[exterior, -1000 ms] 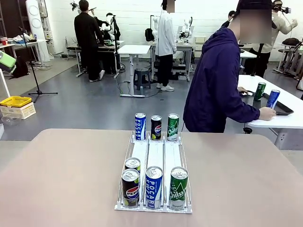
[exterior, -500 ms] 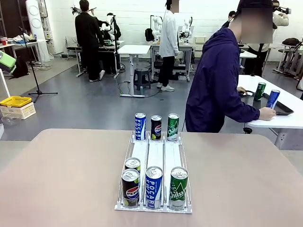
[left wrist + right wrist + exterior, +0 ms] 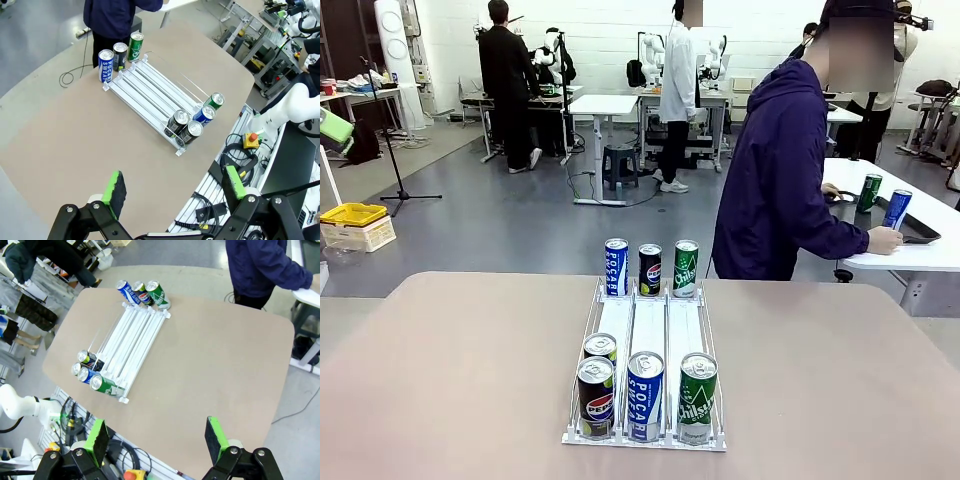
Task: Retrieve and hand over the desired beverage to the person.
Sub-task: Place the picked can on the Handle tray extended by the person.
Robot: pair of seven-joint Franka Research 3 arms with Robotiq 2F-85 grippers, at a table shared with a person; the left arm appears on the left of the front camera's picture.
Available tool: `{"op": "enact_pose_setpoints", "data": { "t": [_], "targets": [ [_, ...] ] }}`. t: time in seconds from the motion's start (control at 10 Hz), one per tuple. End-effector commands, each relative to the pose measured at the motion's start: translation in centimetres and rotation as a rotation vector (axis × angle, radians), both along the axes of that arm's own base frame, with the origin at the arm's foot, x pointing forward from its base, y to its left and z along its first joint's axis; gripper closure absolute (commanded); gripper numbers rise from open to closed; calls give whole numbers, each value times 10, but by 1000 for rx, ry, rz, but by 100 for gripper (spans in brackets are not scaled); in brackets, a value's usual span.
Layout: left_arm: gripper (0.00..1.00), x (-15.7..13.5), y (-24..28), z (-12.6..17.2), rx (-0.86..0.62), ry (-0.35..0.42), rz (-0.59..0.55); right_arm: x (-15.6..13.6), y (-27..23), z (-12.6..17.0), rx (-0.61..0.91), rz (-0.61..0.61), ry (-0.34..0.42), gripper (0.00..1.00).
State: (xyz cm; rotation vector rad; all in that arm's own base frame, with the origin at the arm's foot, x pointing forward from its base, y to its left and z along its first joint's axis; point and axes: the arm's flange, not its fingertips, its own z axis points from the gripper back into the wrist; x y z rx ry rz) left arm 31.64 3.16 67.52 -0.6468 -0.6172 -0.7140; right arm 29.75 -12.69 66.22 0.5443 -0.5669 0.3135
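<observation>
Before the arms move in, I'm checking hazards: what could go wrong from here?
The cans at the near end of the rack stand tight together, so gripping the Pocari can might knock its neighbours. The person faces a side table, so a handover may go unnoticed. No choice is shown, so a wrong can is possible.

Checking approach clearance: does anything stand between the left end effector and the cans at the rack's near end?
Nothing visible does: the left end effector hangs open above bare table, clear of the near cans in the rack.

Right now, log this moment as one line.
phase: pre-reach | left end effector: open, empty | right end effector: open, empty | cans in rack: untouched | person: turned away
</observation>
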Motion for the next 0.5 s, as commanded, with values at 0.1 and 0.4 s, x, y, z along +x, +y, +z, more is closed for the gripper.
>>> {"op": "enact_pose_setpoints", "data": {
  "t": [0.1,0.4],
  "targets": [
    [0,0,1,3,3,5,-6,3,-1,0,-11,0,-2,0],
    [0,0,1,3,3,5,-6,3,-1,0,-11,0,-2,0]
  ]
}}
